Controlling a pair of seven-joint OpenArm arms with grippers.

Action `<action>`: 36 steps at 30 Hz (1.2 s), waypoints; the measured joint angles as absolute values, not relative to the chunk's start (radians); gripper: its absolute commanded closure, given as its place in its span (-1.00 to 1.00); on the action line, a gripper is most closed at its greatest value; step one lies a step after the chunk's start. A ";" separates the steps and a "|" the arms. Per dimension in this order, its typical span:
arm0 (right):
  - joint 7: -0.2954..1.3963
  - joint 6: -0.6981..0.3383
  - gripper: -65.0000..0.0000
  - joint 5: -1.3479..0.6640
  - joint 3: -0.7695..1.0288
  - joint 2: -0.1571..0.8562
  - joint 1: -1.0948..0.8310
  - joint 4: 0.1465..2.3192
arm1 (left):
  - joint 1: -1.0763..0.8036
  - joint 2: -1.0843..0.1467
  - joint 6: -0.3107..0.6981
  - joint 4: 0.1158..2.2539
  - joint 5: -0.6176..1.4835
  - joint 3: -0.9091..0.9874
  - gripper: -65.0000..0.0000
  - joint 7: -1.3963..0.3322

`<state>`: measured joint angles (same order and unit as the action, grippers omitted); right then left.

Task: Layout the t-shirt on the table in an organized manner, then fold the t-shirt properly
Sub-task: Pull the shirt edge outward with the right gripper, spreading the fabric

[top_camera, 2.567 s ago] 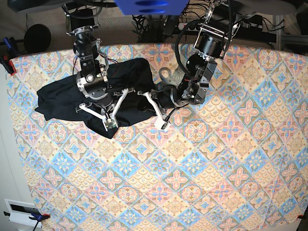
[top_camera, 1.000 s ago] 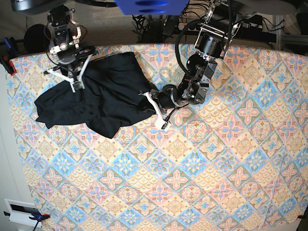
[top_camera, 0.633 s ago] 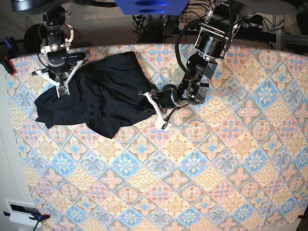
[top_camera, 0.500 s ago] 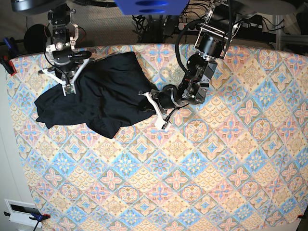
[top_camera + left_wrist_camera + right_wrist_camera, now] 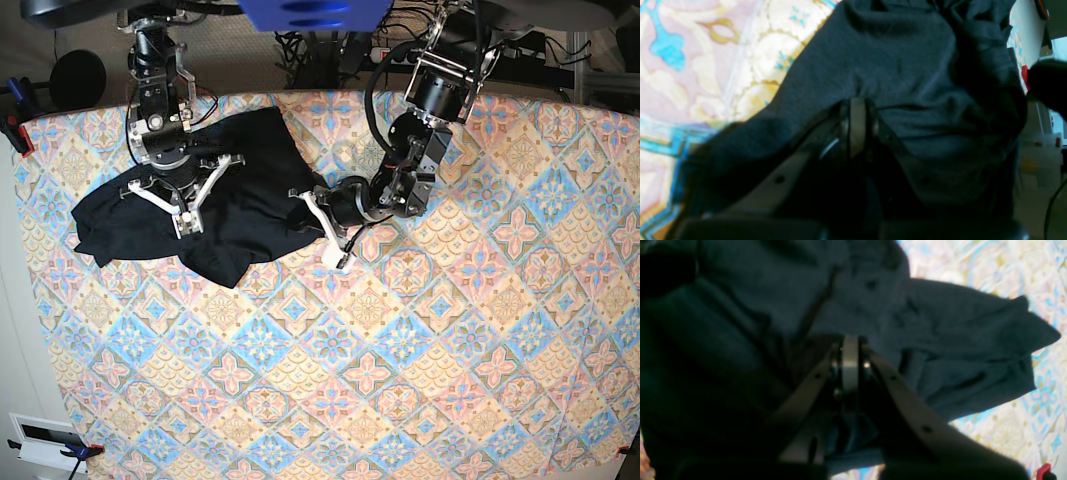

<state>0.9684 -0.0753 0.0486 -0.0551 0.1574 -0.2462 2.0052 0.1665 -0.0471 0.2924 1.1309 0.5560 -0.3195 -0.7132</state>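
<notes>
We see the t-shirt (image 5: 215, 200) rumpled on the table (image 5: 420, 340), beneath the right gripper (image 5: 187, 226) and beside the left gripper (image 5: 318, 228). Both pincers are fully closed; the left pinches the shirt's edge, the right's hold we cannot tell. Beyond them, past the table's far edge, lie cables (image 5: 330, 45) on grey floor.
</notes>
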 measured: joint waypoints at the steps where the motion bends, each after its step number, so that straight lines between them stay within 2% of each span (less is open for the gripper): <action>1: 0.974 -0.075 1.00 0.049 -0.055 0.152 -0.244 2.005 | 0.167 -0.047 0.292 1.131 0.557 -0.319 1.00 -0.714; 7: 0.969 -0.075 1.00 0.050 -0.057 0.131 -0.220 2.005 | 0.168 -0.047 0.292 1.130 0.557 -0.319 1.00 -0.714; 16: 0.972 -0.081 1.00 0.045 -0.160 0.107 -0.209 2.001 | 0.168 -0.045 0.292 1.129 0.557 -0.319 1.00 -0.714; 24: 0.966 -0.078 1.00 0.043 -0.160 0.108 -0.106 1.953 | 0.168 -0.044 0.292 1.126 0.557 -0.320 1.00 -0.704; 30: 0.968 -0.075 1.00 -0.197 -0.154 0.109 -0.107 1.876 | 0.168 -0.044 0.293 1.126 0.557 -0.320 1.00 -0.704; 36: 0.896 -0.071 1.00 -0.211 -0.093 0.115 -0.100 1.766 | 0.168 -0.044 0.293 1.126 0.557 -0.319 1.00 -0.704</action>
